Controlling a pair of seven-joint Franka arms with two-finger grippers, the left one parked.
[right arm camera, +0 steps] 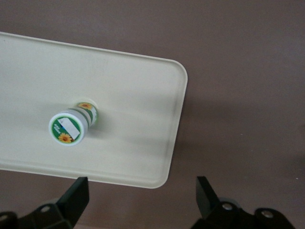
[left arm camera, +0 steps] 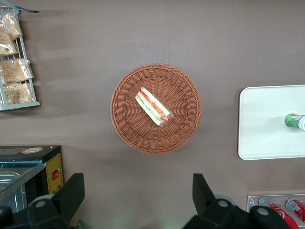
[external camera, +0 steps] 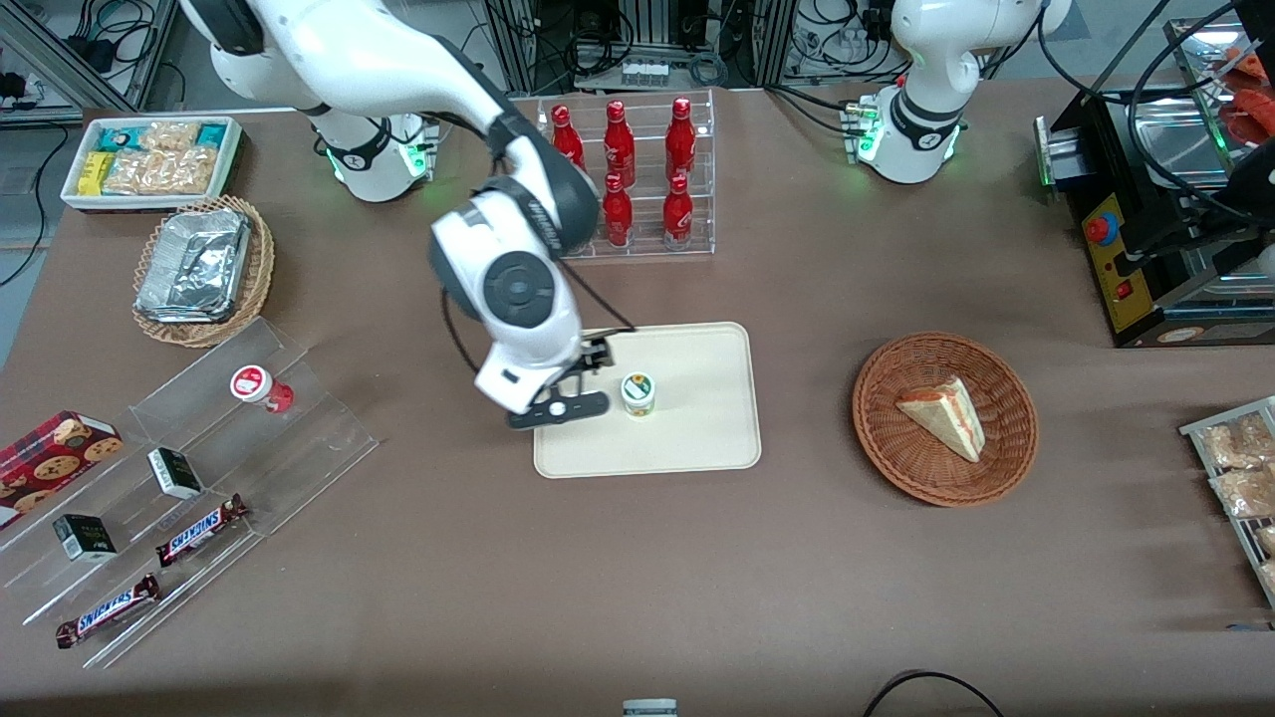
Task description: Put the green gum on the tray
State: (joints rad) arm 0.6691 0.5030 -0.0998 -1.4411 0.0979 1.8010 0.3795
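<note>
The green gum (external camera: 638, 393) stands upright on the cream tray (external camera: 697, 438), with nothing touching it. Its white lid with a green ring and a flower mark faces up (right arm camera: 68, 128). My right gripper (external camera: 583, 383) hovers above the tray's edge on the working arm's side, beside the gum and apart from it. Its fingers (right arm camera: 76, 195) are open and hold nothing, over the brown table just off the tray's rim (right arm camera: 157, 181). In the left wrist view the gum (left arm camera: 295, 120) shows on the tray (left arm camera: 267, 124).
A clear rack of red cola bottles (external camera: 637, 179) stands farther from the front camera than the tray. A wicker basket with a sandwich (external camera: 944, 418) lies toward the parked arm's end. A red-marked gum bottle (external camera: 261, 386) and Snickers bars (external camera: 199, 530) sit on an acrylic shelf toward the working arm's end.
</note>
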